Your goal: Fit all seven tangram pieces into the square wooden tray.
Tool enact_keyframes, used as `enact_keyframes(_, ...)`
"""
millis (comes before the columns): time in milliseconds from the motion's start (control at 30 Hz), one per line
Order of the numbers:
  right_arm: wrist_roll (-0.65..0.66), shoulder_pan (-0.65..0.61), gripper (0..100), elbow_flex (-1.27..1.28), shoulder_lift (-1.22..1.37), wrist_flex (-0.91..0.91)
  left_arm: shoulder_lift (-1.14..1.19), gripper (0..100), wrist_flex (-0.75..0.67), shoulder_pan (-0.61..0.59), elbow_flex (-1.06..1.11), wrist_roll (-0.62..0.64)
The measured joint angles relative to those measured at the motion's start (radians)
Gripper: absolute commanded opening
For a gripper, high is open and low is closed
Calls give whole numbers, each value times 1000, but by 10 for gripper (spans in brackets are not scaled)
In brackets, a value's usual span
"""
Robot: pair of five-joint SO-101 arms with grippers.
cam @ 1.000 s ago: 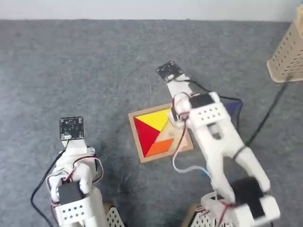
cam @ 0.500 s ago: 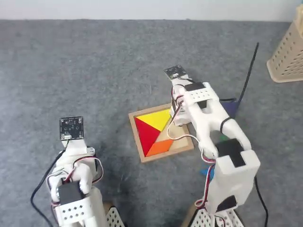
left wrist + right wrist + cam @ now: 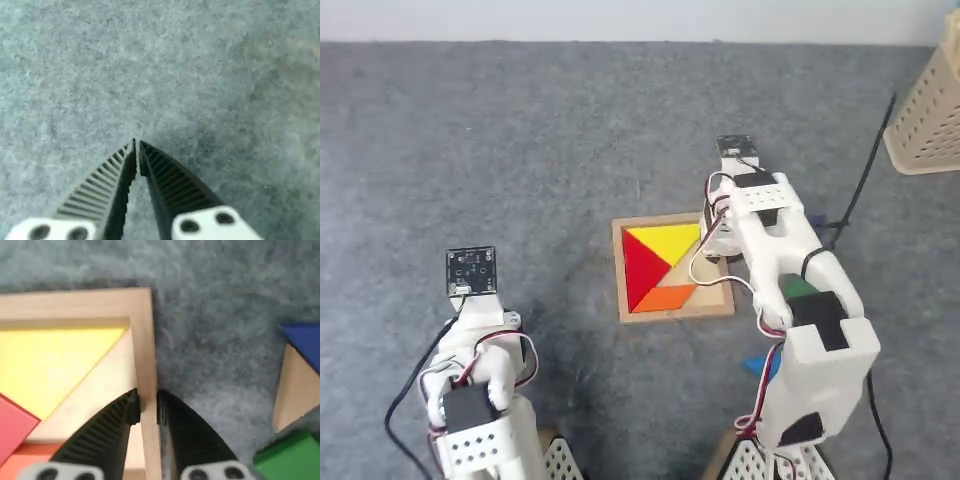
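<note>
Right wrist view: right fingers (image 3: 117,422) pinch the square wooden tray's (image 3: 75,302) wall, which runs lengthwise between them; left fingers (image 3: 115,187), closed and empty, sit well off from the tray.

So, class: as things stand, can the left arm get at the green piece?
Probably not. The green piece lies beyond the tray, tucked beside the right arm, while the left gripper sits shut over bare carpet on the tray's other side.

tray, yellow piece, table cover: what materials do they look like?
The tray: looks like unfinished pale wood, with faint grain on the rim. The yellow piece: probably painted wood, matte flat colour; the blue piece nearby shows a bare tan side. The table cover: grey felt or short carpet, with a fuzzy mottled texture.
</note>
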Motion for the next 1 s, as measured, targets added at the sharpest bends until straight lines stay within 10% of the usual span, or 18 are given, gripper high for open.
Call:
enact_keyframes(600, 187, 17, 54, 167, -397, 0, 0, 13, 0, 0, 0, 0)
enact_keyframes(1000, 213, 261, 141, 101, -146, -68, 0, 13, 0, 0, 0, 0)
